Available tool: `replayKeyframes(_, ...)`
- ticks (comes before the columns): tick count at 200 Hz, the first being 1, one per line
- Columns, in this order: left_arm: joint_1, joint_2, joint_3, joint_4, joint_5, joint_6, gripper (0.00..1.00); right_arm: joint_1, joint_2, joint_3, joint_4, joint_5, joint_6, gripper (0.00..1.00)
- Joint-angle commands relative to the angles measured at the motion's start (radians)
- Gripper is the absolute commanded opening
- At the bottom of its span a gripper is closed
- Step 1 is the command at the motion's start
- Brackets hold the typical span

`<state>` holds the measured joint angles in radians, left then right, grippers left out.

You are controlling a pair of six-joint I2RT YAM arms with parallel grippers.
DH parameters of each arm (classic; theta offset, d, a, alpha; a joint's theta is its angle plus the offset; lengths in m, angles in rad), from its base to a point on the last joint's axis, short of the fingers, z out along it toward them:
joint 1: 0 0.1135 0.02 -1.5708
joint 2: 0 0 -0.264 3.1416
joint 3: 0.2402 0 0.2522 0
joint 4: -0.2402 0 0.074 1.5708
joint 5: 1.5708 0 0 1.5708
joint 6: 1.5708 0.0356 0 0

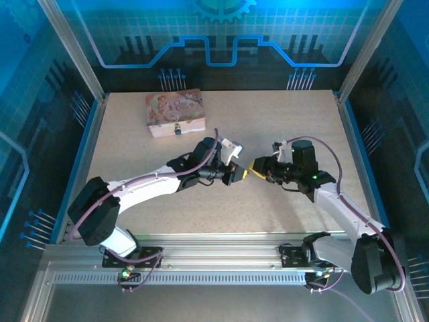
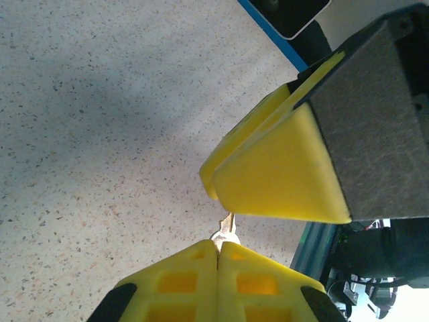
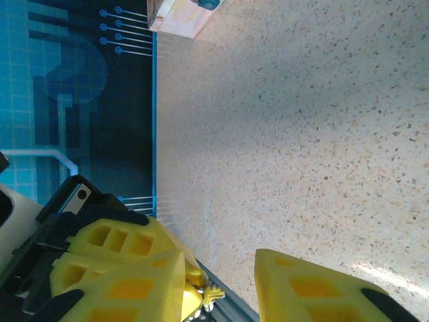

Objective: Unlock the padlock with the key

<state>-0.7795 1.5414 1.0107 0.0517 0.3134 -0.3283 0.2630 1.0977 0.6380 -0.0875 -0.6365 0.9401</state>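
Mid-bench, my left gripper (image 2: pixel 218 249) has its jaws clamped on the small silver-grey metal key (image 2: pixel 226 231), whose tip pokes out towards the right gripper (image 1: pixel 257 166) facing it at 3 o'clock. The right jaws stand part-way apart around that tip, pinching nothing that I can see. I read this as a hand-over or re-grip. Next, I need a firm hold before carrying the key to 11 o'clock, where the tiny dark-blue padlock (image 1: pixel 178 129) hangs on the pink illustrated box (image 1: pixel 173 107) on the speckled bench (image 1: pixel 301 121).
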Motion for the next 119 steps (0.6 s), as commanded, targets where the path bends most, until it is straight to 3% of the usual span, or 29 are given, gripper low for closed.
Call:
replayKeyframes(1, 0.009, -0.036, -0.021, 0.028, 0.035, -0.023, 0.0, 0.025, 0.008, 0.034, 0.01, -0.005, 0.008, 0.31)
replayKeyframes(35, 0.012, -0.044, -0.032, 0.031, 0.03, -0.022, 0.0, 0.046, 0.011, 0.041, 0.02, -0.003, 0.018, 0.21)
replayKeyframes(68, 0.016, -0.053, -0.047, 0.033, 0.026, -0.023, 0.0, 0.055, 0.01, 0.048, 0.016, 0.001, 0.013, 0.0)
replayKeyframes(109, 0.021, -0.071, -0.066, 0.034, 0.016, -0.027, 0.0, 0.073, 0.008, 0.081, -0.046, 0.038, -0.062, 0.0)
replayKeyframes(119, 0.023, -0.084, -0.077, 0.035, 0.011, -0.027, 0.11, 0.083, 0.011, 0.1, -0.067, 0.044, -0.103, 0.0)
